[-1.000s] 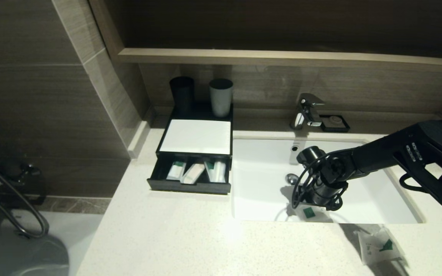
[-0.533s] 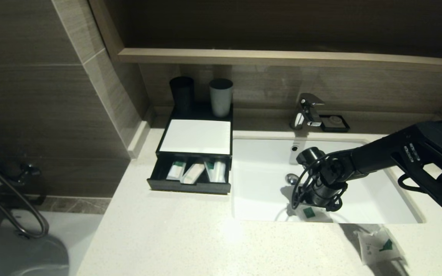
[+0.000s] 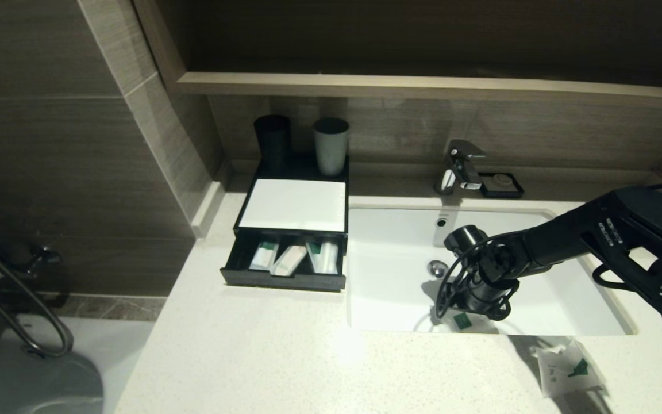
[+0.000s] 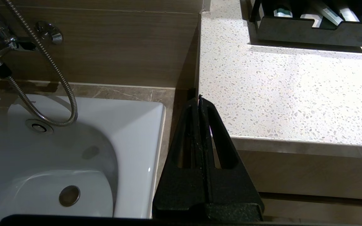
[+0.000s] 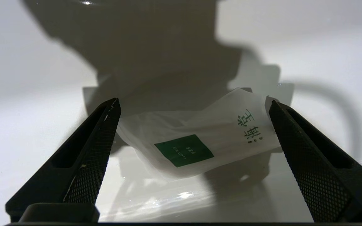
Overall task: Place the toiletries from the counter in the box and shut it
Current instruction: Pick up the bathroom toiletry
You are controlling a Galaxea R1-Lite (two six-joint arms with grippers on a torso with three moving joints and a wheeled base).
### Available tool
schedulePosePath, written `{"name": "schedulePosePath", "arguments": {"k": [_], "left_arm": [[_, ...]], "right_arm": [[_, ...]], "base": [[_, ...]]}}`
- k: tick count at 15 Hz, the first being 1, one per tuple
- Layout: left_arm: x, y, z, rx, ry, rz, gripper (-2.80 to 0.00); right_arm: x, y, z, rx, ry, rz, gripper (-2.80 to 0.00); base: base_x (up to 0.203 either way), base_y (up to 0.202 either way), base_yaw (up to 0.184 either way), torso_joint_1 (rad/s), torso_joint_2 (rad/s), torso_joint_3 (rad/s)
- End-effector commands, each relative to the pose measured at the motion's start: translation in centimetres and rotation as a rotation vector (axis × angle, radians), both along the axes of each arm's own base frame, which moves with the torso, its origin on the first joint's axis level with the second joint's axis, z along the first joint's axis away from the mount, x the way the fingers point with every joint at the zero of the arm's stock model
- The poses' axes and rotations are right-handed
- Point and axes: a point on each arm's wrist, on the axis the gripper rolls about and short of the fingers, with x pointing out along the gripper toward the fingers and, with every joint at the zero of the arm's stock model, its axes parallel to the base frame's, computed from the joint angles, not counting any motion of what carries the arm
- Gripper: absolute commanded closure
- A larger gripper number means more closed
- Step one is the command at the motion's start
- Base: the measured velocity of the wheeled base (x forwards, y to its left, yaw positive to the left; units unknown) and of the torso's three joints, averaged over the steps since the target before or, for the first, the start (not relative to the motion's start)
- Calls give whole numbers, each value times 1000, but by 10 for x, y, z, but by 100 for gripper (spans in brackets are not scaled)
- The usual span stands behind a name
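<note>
Right end effector barely shifted — jaws spread, astride basin packet | drawer holds four | another packet on worktop in front of it — drawer unclosed

Packets in the drawer of the box: four. Packet in the basin: one. Packet on the worktop: one. Cups stood on the box: two, one black, one grey. Tap: one. Soap dish: one.

You see four packets lying in the box's open drawer; a green-labelled packet in the counter's basin, another on the stone.
</note>
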Motion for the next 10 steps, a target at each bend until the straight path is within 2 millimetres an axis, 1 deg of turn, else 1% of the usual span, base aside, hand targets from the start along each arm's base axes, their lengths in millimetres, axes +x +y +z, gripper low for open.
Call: {"name": "schedulePosePath", "arguments": {"k": [1,4,10], "left_arm": [[0,0,0,0,0,1,0],[0,0,0,0,-1,1,0],[0,0,0,0,-1,1,0]], "right_arm": [[0,-1,-2,-1,5,-3,-280],[0,0,-4,3,12,-1,-280],[2,-8,-7,5,19,-18,-280]], "base": [[0,0,0,0,0,0],[0,0,0,0,0,0],[0,0,0,0,0,0]]}}
